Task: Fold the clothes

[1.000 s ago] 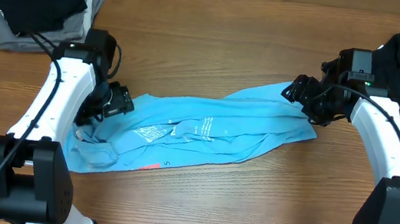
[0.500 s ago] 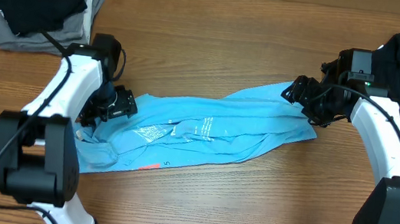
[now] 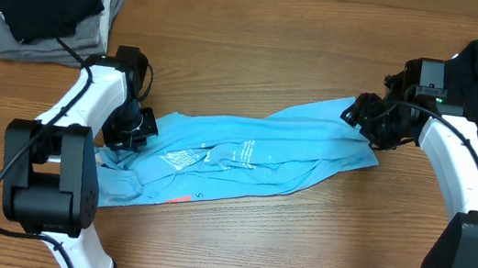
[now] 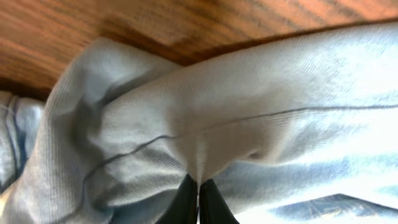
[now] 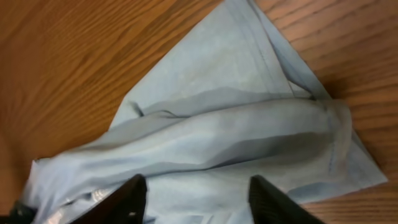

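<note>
Wood-grain table (image 3: 262,26), from above: the light blue T-shirt (image 3: 254,159) lies bunched in a long band running from lower left up to the right. Its white lettering (image 3: 182,158) is too small to read, and an orange-red mark (image 3: 178,199) sits near the lower edge.

Left wrist: the left gripper (image 4: 198,198) is pinched tight on a shirt fold.

Right wrist: the right gripper (image 5: 199,199) has its fingers apart over the shirt's right end.
</note>
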